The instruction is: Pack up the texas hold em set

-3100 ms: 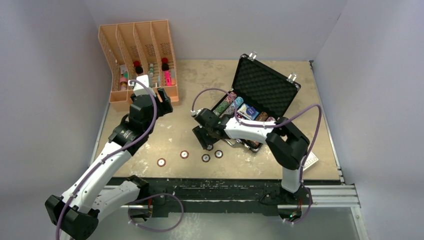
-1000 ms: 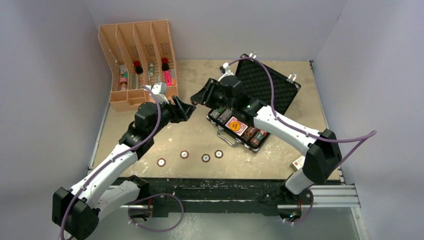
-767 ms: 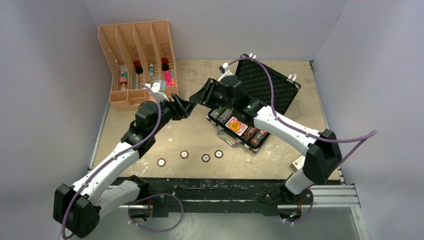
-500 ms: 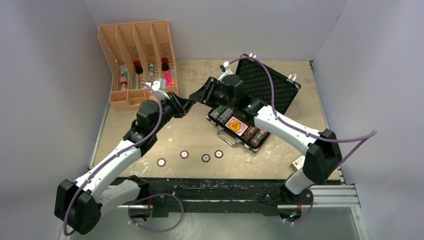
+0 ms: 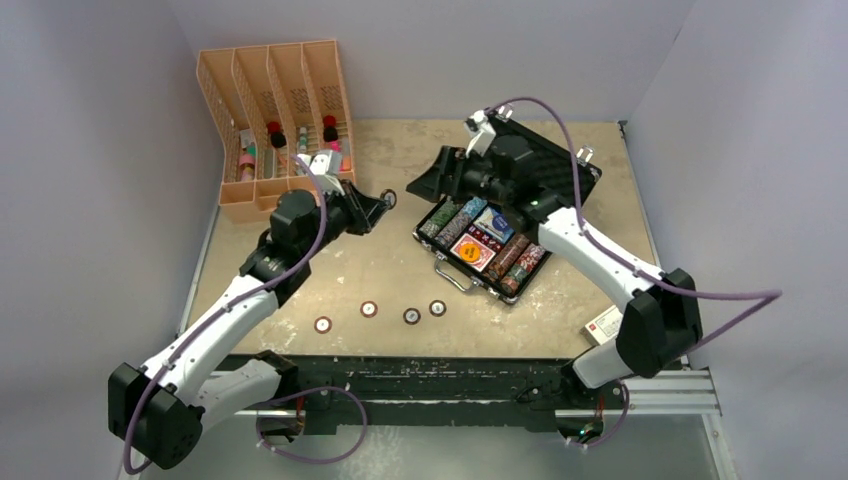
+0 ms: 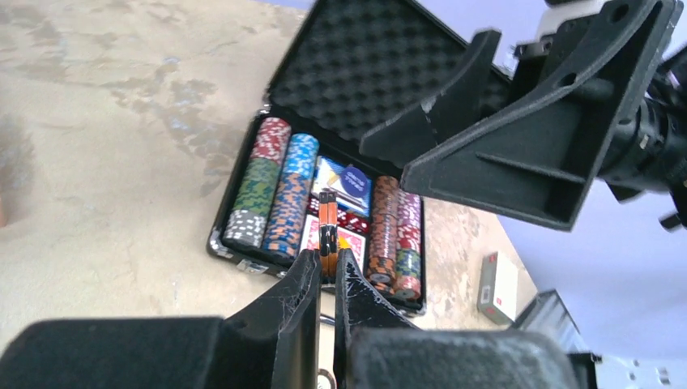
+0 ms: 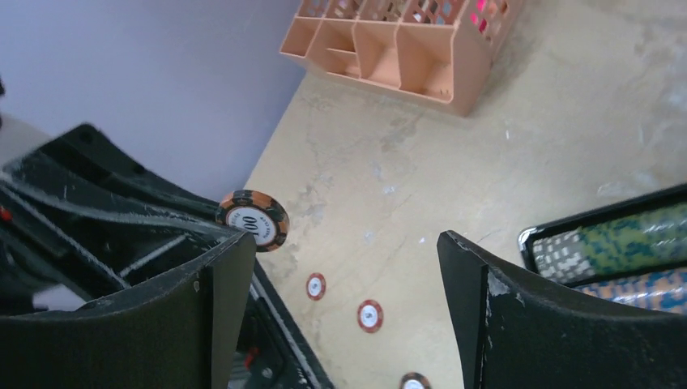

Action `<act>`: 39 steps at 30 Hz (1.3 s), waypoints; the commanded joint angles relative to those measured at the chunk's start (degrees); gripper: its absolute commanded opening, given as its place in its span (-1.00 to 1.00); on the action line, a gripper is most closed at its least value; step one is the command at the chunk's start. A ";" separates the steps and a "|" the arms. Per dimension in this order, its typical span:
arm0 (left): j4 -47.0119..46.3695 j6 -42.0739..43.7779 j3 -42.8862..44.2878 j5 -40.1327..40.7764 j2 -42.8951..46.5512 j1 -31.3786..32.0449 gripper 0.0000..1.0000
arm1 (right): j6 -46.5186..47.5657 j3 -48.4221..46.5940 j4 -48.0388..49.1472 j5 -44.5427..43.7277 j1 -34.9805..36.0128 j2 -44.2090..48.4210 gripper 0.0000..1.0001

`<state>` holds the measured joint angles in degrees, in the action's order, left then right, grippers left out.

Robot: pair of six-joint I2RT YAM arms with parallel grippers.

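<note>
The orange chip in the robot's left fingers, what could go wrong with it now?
The orange chip is pinched only near its rim by the left gripper, so it might slip out and roll away. The open right gripper hangs close by, near the open lid of the case, so the two arms might bump on the way there.

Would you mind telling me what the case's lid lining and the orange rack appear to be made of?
Lid lining: likely soft black foam, matte, with egg-crate bumps. Orange rack: probably rigid plastic, matte, with thin perforated walls.
</note>
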<state>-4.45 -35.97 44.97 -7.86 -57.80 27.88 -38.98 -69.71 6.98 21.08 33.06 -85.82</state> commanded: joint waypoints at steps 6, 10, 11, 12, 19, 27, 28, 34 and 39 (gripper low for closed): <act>3.83 10.88 8.62 -21.47 2.38 -0.11 -1.00 | 25.31 1.89 6.52 23.86 -1.45 9.64 0.49; 3.66 11.90 9.41 -27.80 2.85 -0.18 -1.00 | 28.93 2.48 7.30 25.65 -1.40 9.78 0.29; 3.58 11.95 9.52 -28.83 2.93 -0.17 -1.00 | 29.29 2.71 7.41 26.88 -1.34 9.64 0.23; 3.45 11.97 9.62 -30.10 3.02 -0.15 -1.00 | 29.52 2.90 7.81 27.86 -1.33 9.51 0.16; 3.33 12.72 9.37 -34.38 3.40 -0.17 -1.00 | 33.08 1.11 4.96 36.12 -1.11 8.78 0.00; 2.87 12.75 9.84 -36.00 3.43 -0.16 -1.00 | 36.12 0.55 2.58 39.13 -0.84 7.96 -0.47; 2.87 12.68 9.73 -36.09 3.51 -0.17 -1.00 | 36.43 0.21 2.05 39.53 -0.83 7.57 -0.57; 3.87 12.85 9.33 -34.88 3.49 -0.16 -1.00 | 37.84 -0.63 1.49 40.60 -0.75 6.68 -1.00; 9.10 13.11 10.26 -25.73 3.52 -0.15 -0.21 | 39.23 0.19 -0.79 33.51 -0.72 7.54 -1.00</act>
<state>2.81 -23.03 52.01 -39.55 -55.48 27.66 -3.05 -68.29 7.73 60.29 32.16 -78.85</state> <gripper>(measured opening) 0.280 0.029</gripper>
